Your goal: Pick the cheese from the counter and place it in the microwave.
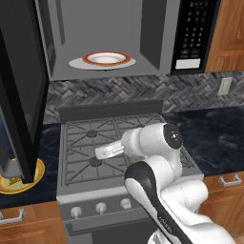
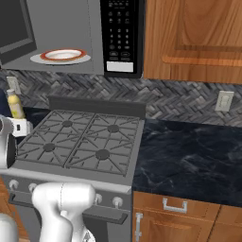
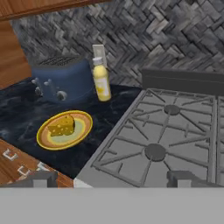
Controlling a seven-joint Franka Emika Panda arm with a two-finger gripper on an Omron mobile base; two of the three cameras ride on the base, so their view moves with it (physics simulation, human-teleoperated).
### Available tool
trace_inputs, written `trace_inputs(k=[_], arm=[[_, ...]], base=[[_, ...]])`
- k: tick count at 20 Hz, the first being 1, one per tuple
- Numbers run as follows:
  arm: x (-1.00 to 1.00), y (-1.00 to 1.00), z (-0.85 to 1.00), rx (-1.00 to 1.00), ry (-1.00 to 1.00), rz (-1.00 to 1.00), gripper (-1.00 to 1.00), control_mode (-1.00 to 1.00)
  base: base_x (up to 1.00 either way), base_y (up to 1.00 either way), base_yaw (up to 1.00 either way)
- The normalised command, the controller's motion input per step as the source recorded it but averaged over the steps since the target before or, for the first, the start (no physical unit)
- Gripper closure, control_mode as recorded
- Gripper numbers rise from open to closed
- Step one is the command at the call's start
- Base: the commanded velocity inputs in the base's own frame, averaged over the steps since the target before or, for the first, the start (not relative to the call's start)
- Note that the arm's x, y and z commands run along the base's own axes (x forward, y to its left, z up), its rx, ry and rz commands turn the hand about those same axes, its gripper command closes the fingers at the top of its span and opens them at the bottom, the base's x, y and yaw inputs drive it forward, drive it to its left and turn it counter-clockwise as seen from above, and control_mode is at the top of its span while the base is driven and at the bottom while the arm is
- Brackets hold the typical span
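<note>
The cheese (image 3: 62, 126), a small yellow-orange wedge, lies on a round yellow-orange dish (image 3: 84, 120) on the dark marbled counter (image 3: 19, 111), left of the stove. My gripper (image 3: 113, 179) is open, its two dark fingertips (image 3: 41, 179) spread wide with nothing between them. It hovers near the stove's front left corner, right of the cheese and well apart from it. The microwave (image 1: 109, 28) hangs above the stove with its black door (image 1: 19, 86) swung open. Inside, a red-rimmed white plate (image 1: 106, 58) sits on the glass turntable. The door partly hides the dish (image 1: 31, 183) in the left base view.
A blue toaster (image 3: 61, 78) and a yellow bottle (image 3: 101, 81) stand behind the dish against the herringbone wall. The grey gas stove (image 1: 95, 143) with burner grates lies under my bent arm (image 1: 152, 143). More dark counter (image 2: 189, 151) stretches right of the stove.
</note>
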Motion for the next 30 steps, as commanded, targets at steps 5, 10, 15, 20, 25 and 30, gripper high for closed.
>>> trace_inputs(k=[5, 10, 15, 20, 25, 30], arm=[[0.02, 0.18, -0.17, 0.18, -0.03, 0.55, -1.0, -1.0], [0.15, 0.54, -0.28, 0.16, -0.04, 0.43, -1.0, -1.0], [0.26, 0.7, -0.36, 0.13, -0.02, 0.38, -1.0, -1.0], [0.41, 0.72, -0.26, 0.08, 0.0, 0.36, -1.0, -1.0], [0.12, 0.92, -0.07, 0.0, 0.0, 0.31, -1.0, -1.0], [0.02, 0.78, 0.0, 0.0, 0.0, 0.26, -1.0, -1.0]], base=[[0.0, 0.0, 0.0], [0.0, 0.0, 0.0], [0.0, 0.0, 0.0], [0.0, 0.0, 0.0], [0.0, 0.0, 0.0], [0.0, 0.0, 0.0]])
